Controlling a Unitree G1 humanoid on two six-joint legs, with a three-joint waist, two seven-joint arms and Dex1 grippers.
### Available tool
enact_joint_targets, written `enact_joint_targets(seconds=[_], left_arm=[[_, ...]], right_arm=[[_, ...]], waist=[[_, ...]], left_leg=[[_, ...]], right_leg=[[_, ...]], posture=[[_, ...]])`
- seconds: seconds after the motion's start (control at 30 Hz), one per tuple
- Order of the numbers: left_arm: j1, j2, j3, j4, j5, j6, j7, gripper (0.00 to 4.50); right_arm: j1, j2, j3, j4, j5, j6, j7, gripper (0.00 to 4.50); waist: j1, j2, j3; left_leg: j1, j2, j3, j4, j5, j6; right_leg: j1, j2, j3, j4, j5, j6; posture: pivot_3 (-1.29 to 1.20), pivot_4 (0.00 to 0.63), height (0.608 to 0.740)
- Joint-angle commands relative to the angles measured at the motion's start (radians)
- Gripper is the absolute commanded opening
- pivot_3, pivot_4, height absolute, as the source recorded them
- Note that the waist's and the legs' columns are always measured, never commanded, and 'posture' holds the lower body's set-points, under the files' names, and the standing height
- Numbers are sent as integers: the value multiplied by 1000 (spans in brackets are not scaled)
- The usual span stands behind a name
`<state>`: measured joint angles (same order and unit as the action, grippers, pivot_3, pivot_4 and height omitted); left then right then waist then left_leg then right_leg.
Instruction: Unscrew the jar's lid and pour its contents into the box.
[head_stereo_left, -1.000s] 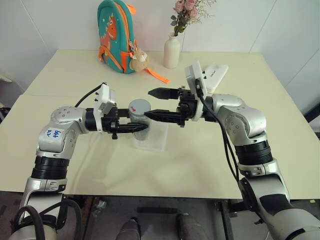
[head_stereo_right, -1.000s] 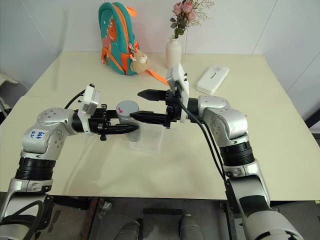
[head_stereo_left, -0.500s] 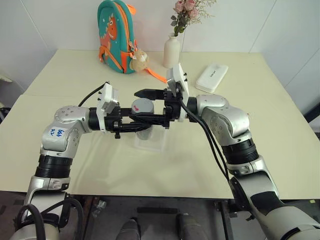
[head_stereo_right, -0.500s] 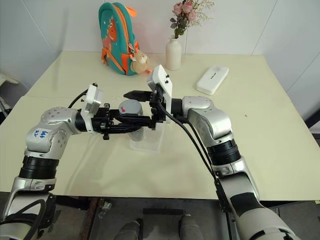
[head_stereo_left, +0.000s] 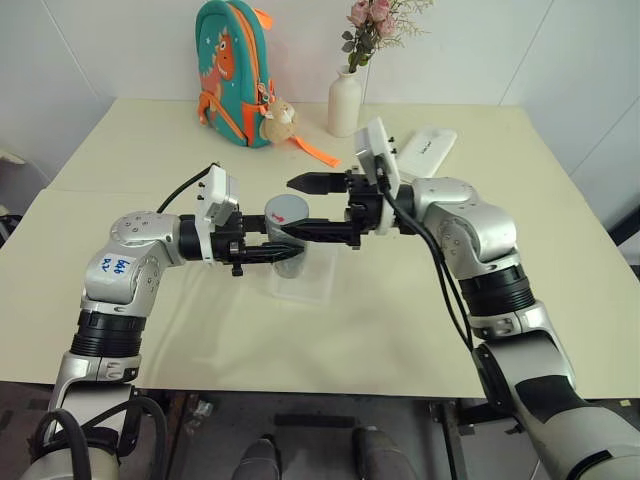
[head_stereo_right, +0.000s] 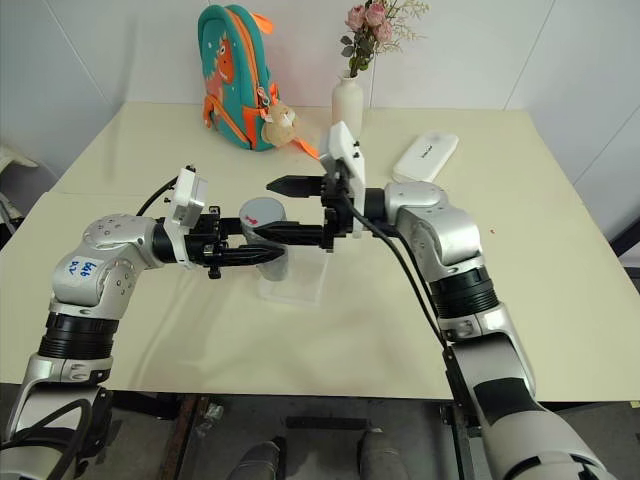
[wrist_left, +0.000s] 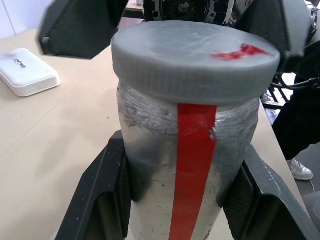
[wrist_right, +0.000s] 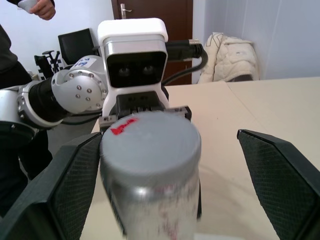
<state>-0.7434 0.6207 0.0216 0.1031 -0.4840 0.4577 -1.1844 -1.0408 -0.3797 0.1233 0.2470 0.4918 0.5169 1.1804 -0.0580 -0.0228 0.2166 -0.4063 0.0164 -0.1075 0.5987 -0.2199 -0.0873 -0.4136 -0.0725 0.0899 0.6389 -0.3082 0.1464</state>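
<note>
Since half a second ago, the right hand (head_stereo_left: 308, 208) has drawn back toward the robot's right. Its fingers, which then reached well past the jar (head_stereo_left: 284, 234), now straddle it with only their tips. Compared with one second ago, the right hand stands closer over the lid (head_stereo_left: 284, 212). The left hand (head_stereo_left: 268, 252) has shifted slightly to the right.

Present state:
- The left hand is clamped on the jar's body below the lid. In the left wrist view its two fingers (wrist_left: 105, 190) press the silvery wall on either side of the red stripe.
- The jar is held upright above the box (head_stereo_left: 302, 273), which rests on the tabletop (head_stereo_left: 420, 300).
- The right hand is spread wide and grips nothing. In the right wrist view its fingers (wrist_right: 75, 175) flank the lid, with a visible gap on the far side.
- The lid is seated on the jar; the contents cannot be seen.

Assessment: the unscrewing step has begun. The right hand appears to be correcting its reach so that the fingertips align with the lid rim. Closure on the lid, then further rotation, is the likely requirement before pouring. A grip too low would catch the jar body instead.
</note>
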Motion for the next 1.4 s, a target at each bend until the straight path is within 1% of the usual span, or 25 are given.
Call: enact_joint_targets(seconds=[0.03,0.17,0.3,0.4,0.47,0.67,0.87,1.03,1.4], left_arm=[[1,4,18,-27,-21,-15,-18,1931],[9,8,24,-33,-22,-12,-18,1931],[13,14,29,-36,-24,-8,-19,1931],[12,19,32,-35,-26,-2,-20,1931],[13,22,30,-36,-25,-1,-20,1931],[0,14,17,-32,-21,-4,-25,1931],[-15,14,17,-14,-15,-9,-30,1931],[-3,8,15,-33,-19,-5,-23,1931],[14,1,15,-53,-24,2,-15,1931]], right_arm=[[14,-78,-72,50,-20,-34,8,4470],[18,-114,-88,87,-31,-51,33,4470],[18,-124,-113,41,31,20,68,4470],[17,-88,-120,-55,105,104,59,4470],[20,-56,-114,-99,118,121,20,4470],[21,73,-42,-157,88,124,-73,4470],[3,138,15,-112,30,62,-93,4470],[-17,155,10,-78,18,43,-93,4470],[-44,132,-3,-17,-13,-5,-71,4470]], waist=[[2,0,0],[-4,0,0],[-10,0,0],[-15,0,0],[-21,0,0],[-24,0,0],[-21,0,0],[-23,0,0],[-23,0,0]], left_leg=[[0,0,0,0,0,0],[0,0,0,0,0,0],[0,0,0,0,0,0],[0,0,0,0,0,0],[0,0,0,0,0,0],[0,0,0,1,0,0],[0,0,0,3,1,-1],[0,0,-1,3,1,-1],[0,0,-1,3,1,0]], right_leg=[[0,0,0,0,0,0],[0,0,0,-1,0,0],[0,0,0,-1,0,0],[0,0,1,-1,0,0],[0,0,1,0,0,0],[0,0,0,3,0,0],[0,0,0,5,0,0],[0,0,0,5,0,0],[0,0,0,5,0,0]], posture=[[0,150,740],[0,150,740],[0,150,740],[0,150,740],[0,150,740],[0,150,740],[0,150,740],[0,150,740],[0,150,740]])
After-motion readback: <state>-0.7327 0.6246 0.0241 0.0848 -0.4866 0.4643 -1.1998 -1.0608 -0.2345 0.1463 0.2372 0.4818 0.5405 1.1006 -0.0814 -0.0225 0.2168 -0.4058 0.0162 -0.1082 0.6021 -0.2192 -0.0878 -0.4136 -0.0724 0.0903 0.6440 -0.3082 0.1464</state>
